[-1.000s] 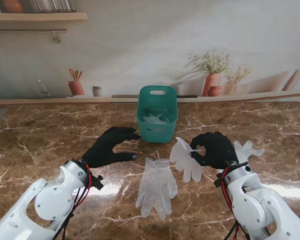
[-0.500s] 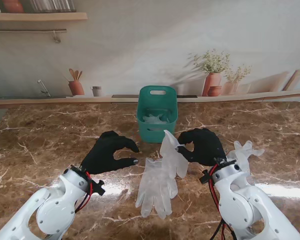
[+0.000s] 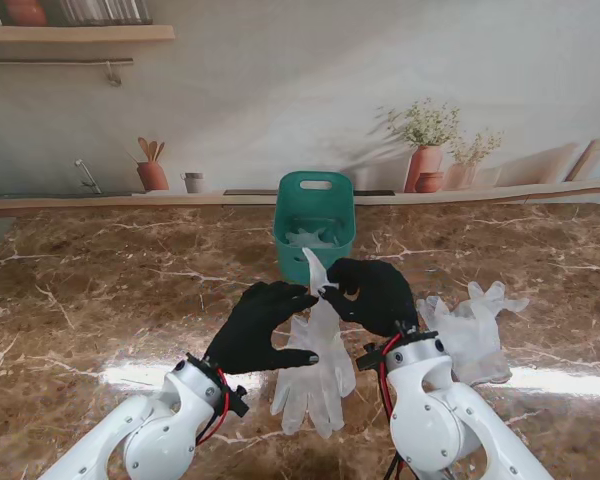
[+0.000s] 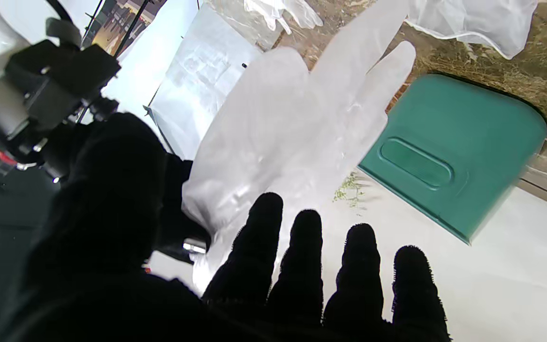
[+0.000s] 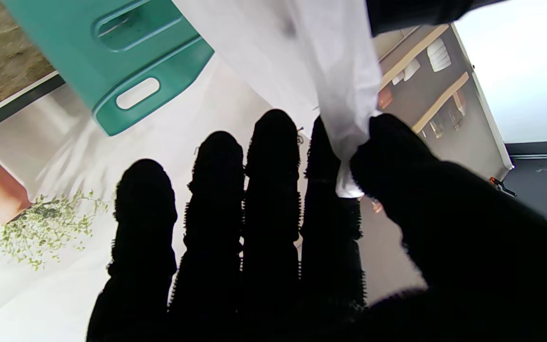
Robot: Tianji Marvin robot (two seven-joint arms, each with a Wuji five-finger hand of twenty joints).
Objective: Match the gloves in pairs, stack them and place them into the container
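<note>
While the right hand (image 3: 372,293) pinches one translucent glove (image 3: 320,300) between thumb and index finger, that glove hangs down with its cuff end up near the fingertips and its fingers draping onto a second glove (image 3: 312,385) that lies flat on the marble surface (image 3: 100,290), fingers pointing toward me. The right wrist view shows the pinch pretty clearly: thumb and index fingertips (image 5: 330,156) squeezed on a bunched bit of white material, the other three fingers straight and holding nothing.

The left hand (image 3: 265,325) is right beside the hanging glove on its left side, fingers spread and curved with the thumb apart, so it's open-ish and reaching. Honestly can't tell if its fingertips are actually touching the glove or just next to it. From the left wrist camera the glove fills the middle of the view just past the four extended fingers (image 4: 302,266), no grip visible.

The green container (image 3: 315,226) sits just beyond both hands, farther from me, with something pale and crumpled already inside, looks like more gloves. Off to the right of the right arm there's another pile of clear gloves (image 3: 472,320) on the surface, well apart from the container.
</note>
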